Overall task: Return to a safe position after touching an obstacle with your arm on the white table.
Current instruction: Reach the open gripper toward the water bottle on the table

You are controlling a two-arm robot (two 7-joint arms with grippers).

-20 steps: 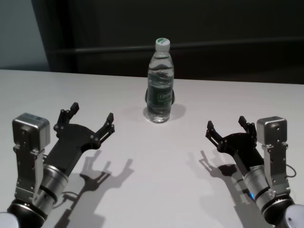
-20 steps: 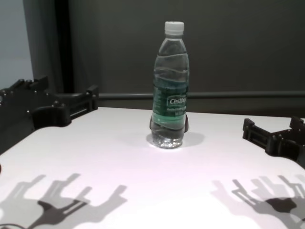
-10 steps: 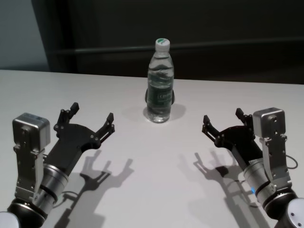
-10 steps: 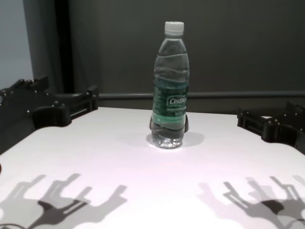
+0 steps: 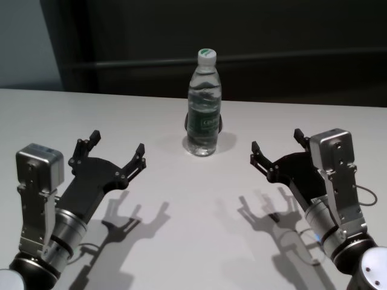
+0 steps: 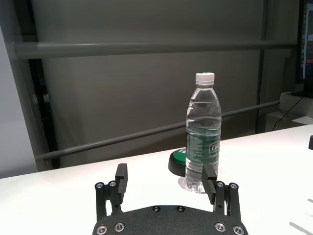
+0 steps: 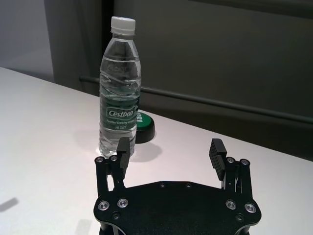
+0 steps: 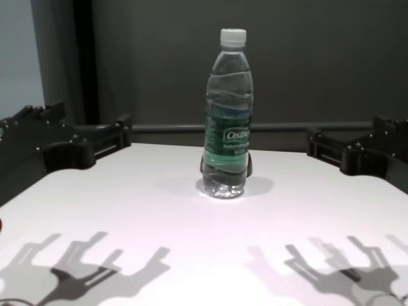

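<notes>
the water bottle (image 5: pixel 204 103) stands upright on the white bench (image 5: pixel 181 205), its long axis straight up and down, white cap (image 5: pixel 207 55) on top and the dark green label around its middle. it sits toward the far side of the bench, about midway between the two arms. a low, round, dark object with a green top (image 7: pixel 143 128) lies just behind the bottle's base, close against it.

the left gripper (image 5: pixel 115 151) hovers above the near left part of the bench, forearm slanting up and forward, its jaws spread wide and holding nothing, pointing toward the bottle but well apart from it. the right gripper (image 5: pixel 276 145) hangs over the near right part, angled inward toward the bottle, its jaws also spread wide and empty. it is nearer the bottle than the left one, yet there is clear bench between them and no contact. both cast forked shadows on the bench beneath them.
</notes>
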